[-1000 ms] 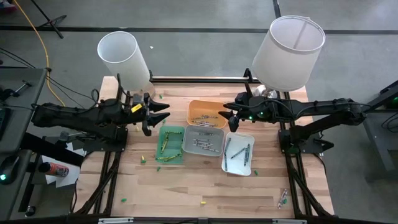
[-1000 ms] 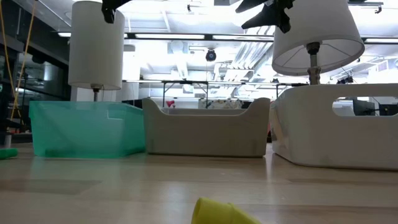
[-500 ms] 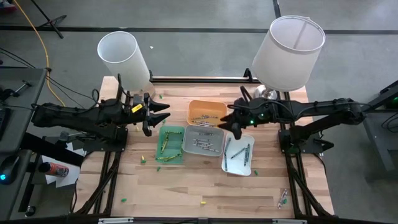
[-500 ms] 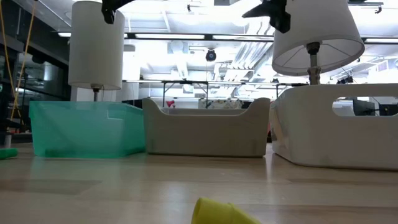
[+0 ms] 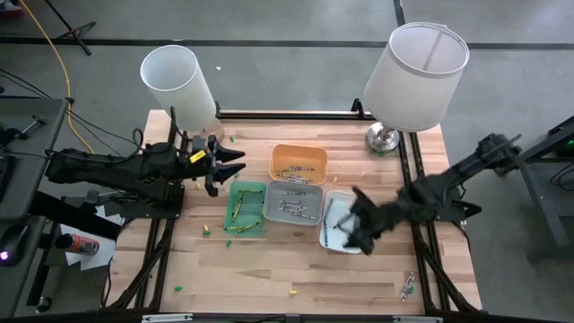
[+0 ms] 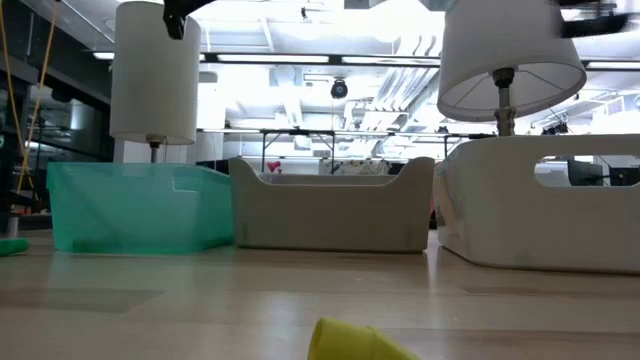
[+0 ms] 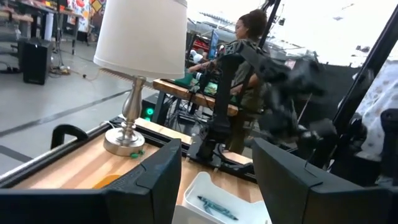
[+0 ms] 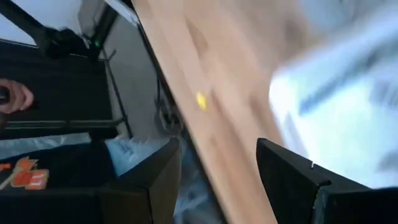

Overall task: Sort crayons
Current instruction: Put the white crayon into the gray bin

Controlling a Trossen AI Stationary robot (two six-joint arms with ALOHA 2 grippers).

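Green, orange, grey and white trays hold most of the crayons already: green sticks in the green tray [image 5: 245, 208], pale ones in the orange and grey trays [image 5: 292, 203], dark teal ones in the white tray [image 5: 343, 222]. Judgement: sorting is well along, not finished. Strays remain on the table [image 5: 269, 269]: a yellow crayon [image 5: 292, 292] near the front edge, a green crayon [image 5: 178, 288] front-left, a small cluster [image 5: 408, 285] at the front-right edge, and a few bits beside the green tray.

My right gripper [image 5: 363, 231] hangs over the white tray's front end, fingers apart, holding nothing. My left gripper [image 5: 226, 167] waits behind the green tray, fingers apart, empty.

Two lamps stand at the back corners, the left lamp [image 5: 179, 87] and the right lamp [image 5: 415, 74], with green strays close by the right one. A person [image 7: 249, 37] shows beyond the table.
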